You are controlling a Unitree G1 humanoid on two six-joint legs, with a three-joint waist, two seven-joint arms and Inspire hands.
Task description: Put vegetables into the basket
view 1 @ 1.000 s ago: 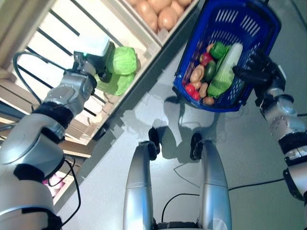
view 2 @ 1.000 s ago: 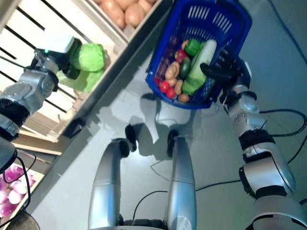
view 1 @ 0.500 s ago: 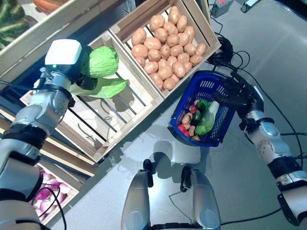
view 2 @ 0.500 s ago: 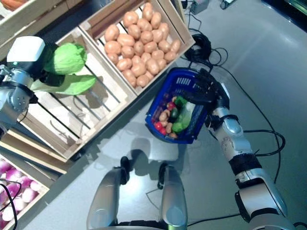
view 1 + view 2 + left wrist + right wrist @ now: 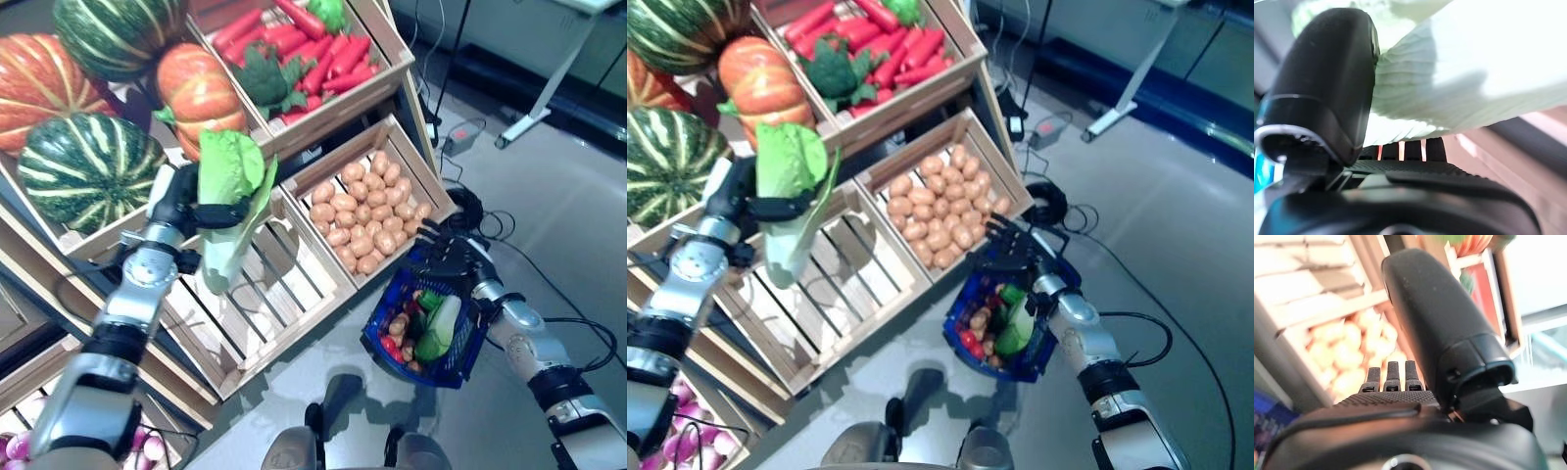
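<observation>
Gripping the lettuce (image 5: 227,191) in my left robot hand (image 5: 179,203), I've lifted it clear of the empty crate (image 5: 269,294). My right robot hand (image 5: 453,257) holds the blue basket (image 5: 431,318), its fingers visible; next comes the carry across.

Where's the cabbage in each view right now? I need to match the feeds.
Left eye view: cabbage upper left of centre, held in the left hand over the slatted crate.
Right eye view: cabbage further left, same crate below.
Left wrist view: pale leaf fills the top, against the thumb.
Right wrist view: not in it.
Shared landmark: the potato crate, also and blurred at.
</observation>
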